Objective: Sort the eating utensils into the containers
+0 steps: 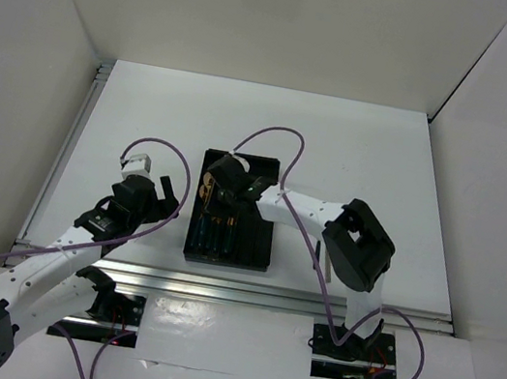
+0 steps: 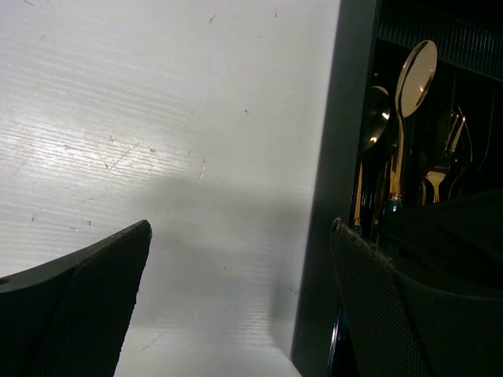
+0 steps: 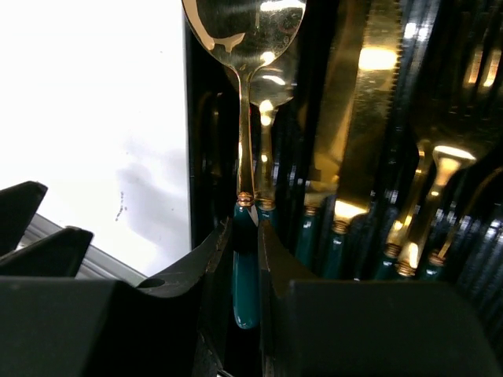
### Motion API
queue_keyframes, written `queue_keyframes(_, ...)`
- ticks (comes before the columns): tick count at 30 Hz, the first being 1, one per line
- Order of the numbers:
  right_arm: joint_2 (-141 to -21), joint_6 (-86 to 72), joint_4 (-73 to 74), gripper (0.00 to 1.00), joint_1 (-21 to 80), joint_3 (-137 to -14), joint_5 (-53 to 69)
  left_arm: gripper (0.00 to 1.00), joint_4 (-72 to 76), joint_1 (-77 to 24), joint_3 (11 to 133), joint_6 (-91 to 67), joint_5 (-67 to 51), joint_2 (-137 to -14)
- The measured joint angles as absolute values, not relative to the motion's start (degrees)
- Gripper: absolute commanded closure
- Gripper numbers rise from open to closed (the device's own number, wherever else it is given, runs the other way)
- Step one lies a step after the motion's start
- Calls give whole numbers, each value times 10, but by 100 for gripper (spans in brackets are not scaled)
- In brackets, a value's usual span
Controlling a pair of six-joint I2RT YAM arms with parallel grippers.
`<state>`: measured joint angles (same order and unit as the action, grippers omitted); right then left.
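Note:
The black divided tray (image 1: 262, 250) lies mid-table with gold-headed, green-handled utensils (image 1: 216, 234) in its lanes. My right gripper (image 3: 246, 236) is shut on the green handle of a gold spoon (image 3: 244, 31), held low over the tray's leftmost lane above another spoon. A gold knife (image 3: 365, 102) and forks (image 3: 440, 181) lie in the lanes to the right. From above, the right gripper (image 1: 226, 180) hangs over the tray's far left part. My left gripper (image 2: 240, 259) is open and holds nothing, over the white table beside the tray's left wall (image 2: 338, 157); a spoon (image 2: 415, 71) shows beyond it.
White walls close in the table on the left, back and right. An aluminium rail (image 1: 236, 290) runs along the near edge. Purple cables (image 1: 272, 139) loop above both arms. The left gripper (image 1: 166, 196) stands close to the tray's left side.

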<state>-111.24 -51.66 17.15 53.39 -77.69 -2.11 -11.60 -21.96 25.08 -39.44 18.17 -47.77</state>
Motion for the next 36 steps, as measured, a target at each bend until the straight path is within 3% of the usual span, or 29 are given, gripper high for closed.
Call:
queue_keyframes(12, -1140, -526, 176, 100, 546, -798, -17, 0, -116, -220, 251, -394, 182, -478)
queue_keyframes(13, -1140, -527, 176, 96, 546, -798, -17, 0, -116, -220, 251, -394, 182, -478)
queue_keyframes(15, -1140, -529, 176, 80, 546, -798, -17, 0, -116, -220, 251, -394, 182, -478)
queue_keyframes(18, -1140, -530, 178, 69, 546, -799, -17, 0, -116, -220, 251, -394, 182, -478)
queue_keyframes(30, -1132, -526, 212, 53, 550, -809, -30, 0, -116, -220, 251, -394, 182, -478)
queue_keyframes(36, -1065, -511, 273, 41, 548, -811, -92, 0, -116, -220, 251, -394, 182, -478)
